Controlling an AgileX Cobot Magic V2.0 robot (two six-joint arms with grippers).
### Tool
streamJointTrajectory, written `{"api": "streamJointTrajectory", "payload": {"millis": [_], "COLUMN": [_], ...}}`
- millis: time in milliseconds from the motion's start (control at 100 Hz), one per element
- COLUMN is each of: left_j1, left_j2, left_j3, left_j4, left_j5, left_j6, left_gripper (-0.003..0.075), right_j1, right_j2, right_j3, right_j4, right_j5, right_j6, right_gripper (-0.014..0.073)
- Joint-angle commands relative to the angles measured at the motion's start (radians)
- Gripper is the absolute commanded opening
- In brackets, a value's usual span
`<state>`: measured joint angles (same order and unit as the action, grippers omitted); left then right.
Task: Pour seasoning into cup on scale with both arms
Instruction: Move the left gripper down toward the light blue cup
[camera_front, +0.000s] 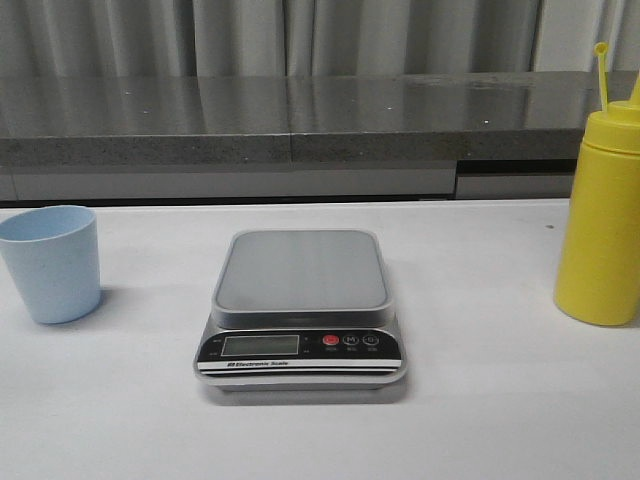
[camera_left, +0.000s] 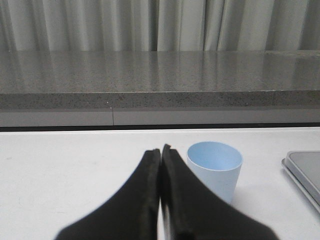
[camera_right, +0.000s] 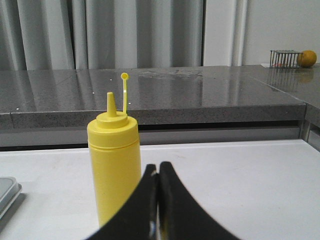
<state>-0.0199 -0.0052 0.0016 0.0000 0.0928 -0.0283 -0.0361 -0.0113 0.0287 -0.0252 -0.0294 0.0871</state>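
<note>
Setup, nothing gripped. Scale (camera_front: 300, 305) sits mid-table, platform bare, display panel facing the robot; central spot judged deliberate, reachable by either arm.

Cup (camera_front: 50, 262) stands upright on the table (camera_front: 480, 400) well to the left of the scale, not on it. Left wrist view: left gripper (camera_left: 160, 152) has its fingers pressed together, holding nothing, tips just beside the cup (camera_left: 215, 170) and apart from it. Scale edge (camera_left: 304, 172) shows at that view's border, near the cup. Judgement: cup is on the left arm's side so that arm can carry it onto the platform first.

Bottle (camera_front: 602, 215) stands upright at the far right of the table, well apart from the scale. Right wrist view: right gripper (camera_right: 159, 167) also closed together, empty, pointed past the bottle (camera_right: 114, 170), which stands to the left of the tips. Contact: cannot tell, but no grip.

Appearance. Cup: pale blue, tapered, no handle, matte, appears empty. Bottle: opaque yellow, ribbed shoulder, pointed nozzle uncapped, cap on a thin strap standing up beside it; taller than the cup. Fill level not visible.

Both grippers must open before any grasp. Task not yet begun.
</note>
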Motion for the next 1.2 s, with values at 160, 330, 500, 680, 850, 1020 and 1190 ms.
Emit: {"api": "streamJointTrajectory", "payload": {"millis": [160, 330, 500, 680, 850, 1020, 1190], "left_j1": [-0.001, -0.001, -0.001, 0.002, 0.002, 0.002, 0.002], "left_j2": [-0.029, -0.029, -0.029, -0.015, 0.053, 0.197, 0.383], "left_j3": [0.04, 0.04, 0.04, 0.023, -0.061, -0.203, -0.35], "left_j4": [-0.01, -0.01, 0.027, 0.02, 0.018, 0.018, 0.018], "left_j5": [-0.084, -0.084, -0.093, -0.101, -0.099, -0.07, 0.001], "left_j6": [-0.008, -0.008, -0.008, -0.008, -0.008, -0.008, -0.008], "left_gripper": [-0.002, -0.002, -0.002, -0.0021, -0.0021, -0.0021, -0.002], "right_j1": [-0.004, -0.004, -0.004, -0.004, -0.004, -0.004, -0.004], "right_j2": [-0.021, -0.021, -0.021, -0.021, -0.021, -0.021, -0.021], "right_j3": [-0.019, -0.019, -0.019, -0.019, -0.019, -0.019, -0.019], "right_j4": [-0.008, -0.008, -0.008, -0.008, -0.008, -0.008, -0.008], "right_j5": [-0.08, -0.08, -0.08, -0.08, -0.08, -0.08, -0.08], "right_j6": [-0.012, -0.012, -0.012, -0.012, -0.012, -0.012, -0.012], "right_gripper": [-0.0058, -0.0058, -0.0058, -0.0058, -0.0058, -0.0058, -0.0058]}}
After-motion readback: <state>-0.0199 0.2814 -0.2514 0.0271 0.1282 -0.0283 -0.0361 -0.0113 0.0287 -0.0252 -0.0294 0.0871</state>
